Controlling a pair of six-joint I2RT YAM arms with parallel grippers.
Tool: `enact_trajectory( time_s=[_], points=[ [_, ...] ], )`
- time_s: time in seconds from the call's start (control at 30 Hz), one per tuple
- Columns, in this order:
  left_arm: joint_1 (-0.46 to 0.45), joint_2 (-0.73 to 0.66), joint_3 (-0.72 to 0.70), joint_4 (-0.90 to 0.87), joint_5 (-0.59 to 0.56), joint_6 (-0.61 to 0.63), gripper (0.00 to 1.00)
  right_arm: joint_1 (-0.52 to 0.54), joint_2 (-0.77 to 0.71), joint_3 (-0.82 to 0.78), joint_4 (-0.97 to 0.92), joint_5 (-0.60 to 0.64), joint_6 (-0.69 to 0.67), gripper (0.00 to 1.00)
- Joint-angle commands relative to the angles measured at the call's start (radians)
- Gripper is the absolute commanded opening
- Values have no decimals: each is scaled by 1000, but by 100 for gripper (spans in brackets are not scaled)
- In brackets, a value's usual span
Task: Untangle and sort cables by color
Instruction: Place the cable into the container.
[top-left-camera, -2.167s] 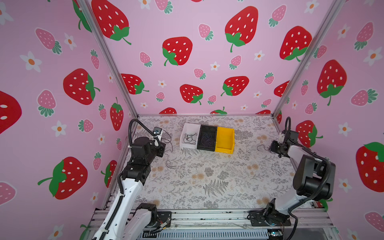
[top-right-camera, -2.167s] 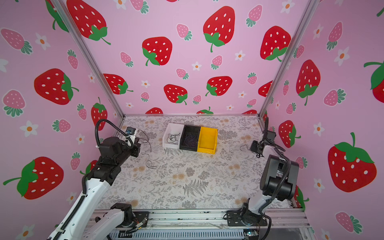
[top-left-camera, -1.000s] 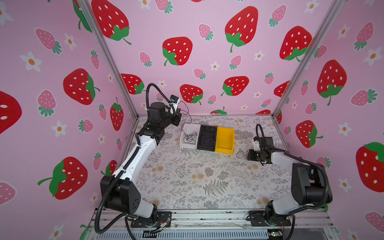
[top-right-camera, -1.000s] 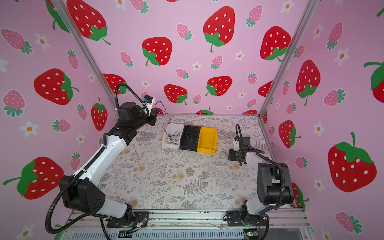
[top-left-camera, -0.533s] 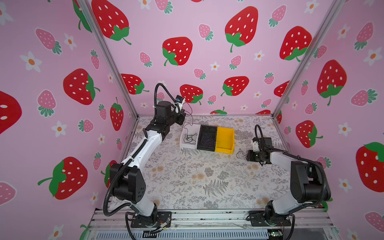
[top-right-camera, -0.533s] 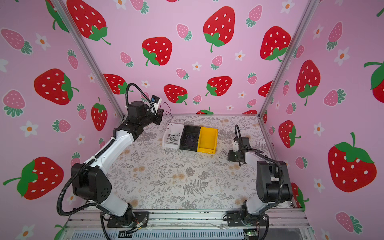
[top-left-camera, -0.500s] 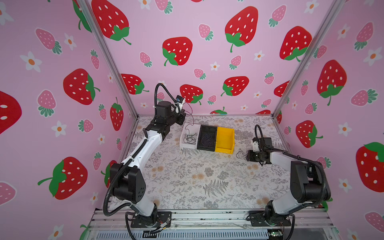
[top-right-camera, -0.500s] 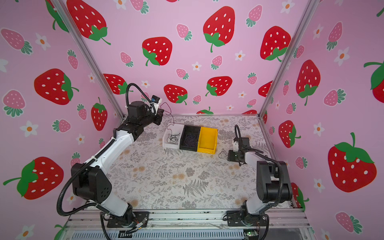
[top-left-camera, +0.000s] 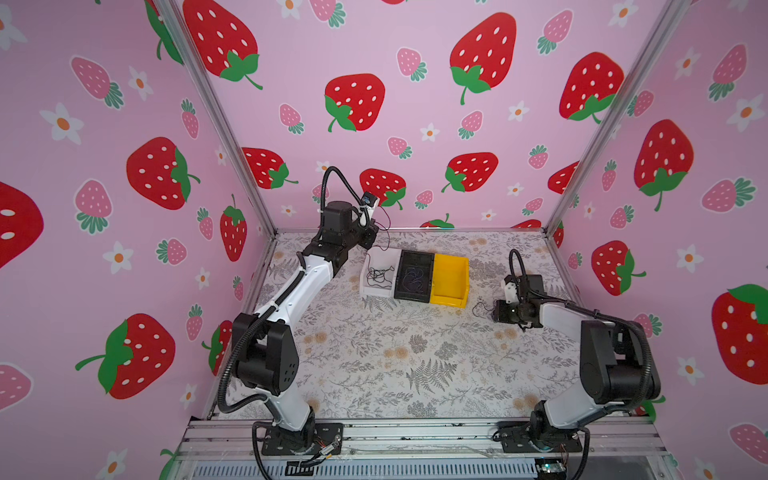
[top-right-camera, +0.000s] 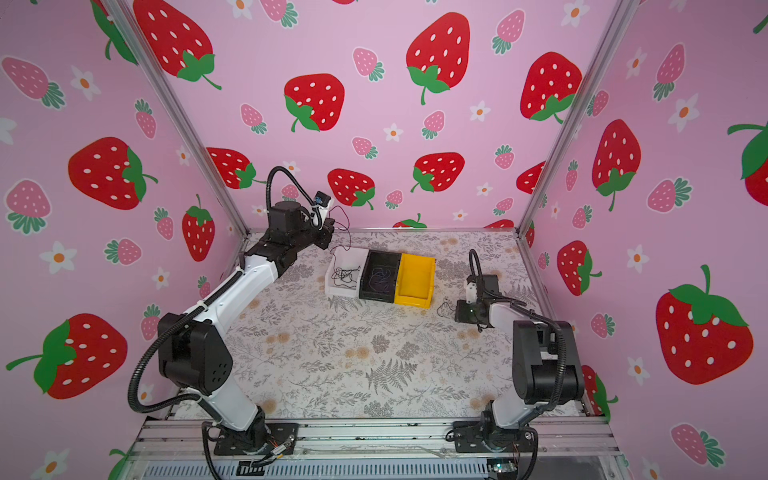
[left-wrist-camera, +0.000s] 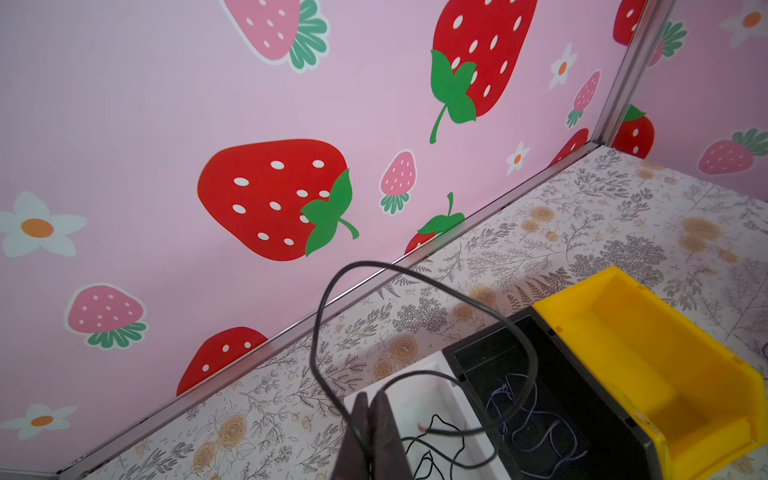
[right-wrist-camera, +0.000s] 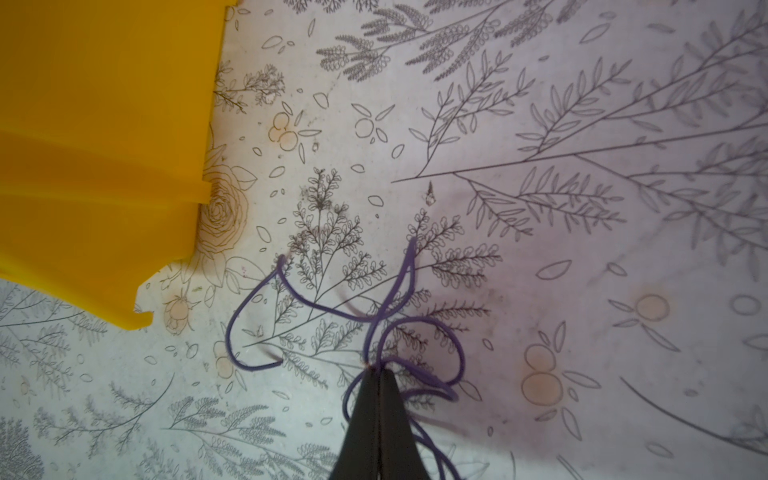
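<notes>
Black cable (left-wrist-camera: 316, 332) held up over the white bin (top-left-camera: 365, 286), purple cable (right-wrist-camera: 410, 266) pinched low on the table (top-left-camera: 374, 353).
From the left gripper (left-wrist-camera: 370, 401), whose jaws are pressed together on it, the black cable hangs as one wide loop, high above the white bin; I think it is raised so that it can drop among the black cords (top-left-camera: 378, 276) lying in that bin. The right gripper (right-wrist-camera: 379, 370) is down at the table, near the yellow bin (top-left-camera: 451, 266), with its jaws closed on the purple cable. This one is probably meant for the black bin (top-left-camera: 417, 254) in the middle, where purple cords (top-left-camera: 412, 279) lie. Both cables are very thin and limp, with loose curls. The yellow bin looks empty.
</notes>
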Motion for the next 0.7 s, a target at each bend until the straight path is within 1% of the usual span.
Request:
enact_trajectory(
  time_s=[0.0,0.13,0.17,0.3,0.5,0.57,0.63,0.67],
  points=[
    [-10,6,-14,25,-9,14,0,6,1,8,-15,-5,-7,2],
    [-13,17,-64,35,-23,-18,0,7,0,11,-17,-4,-8,2],
    [-13,23,-78,33,-51,-23,0,6,-1,13,-18,-5,-8,2],
    [-13,57,-126,19,-82,-61,0,6,-14,14,-20,-6,-7,2],
    [-14,59,-216,35,-80,-101,0,6,-50,7,-30,-7,-7,2],
    [-14,72,-206,6,-57,-98,0,6,-57,7,-31,-10,-2,2],
    [-14,99,-165,-59,-60,-104,0,6,-63,7,-33,-16,2,2],
    [-15,112,-148,-85,-67,-111,2,7,-68,7,-34,-16,4,2]
  ],
)
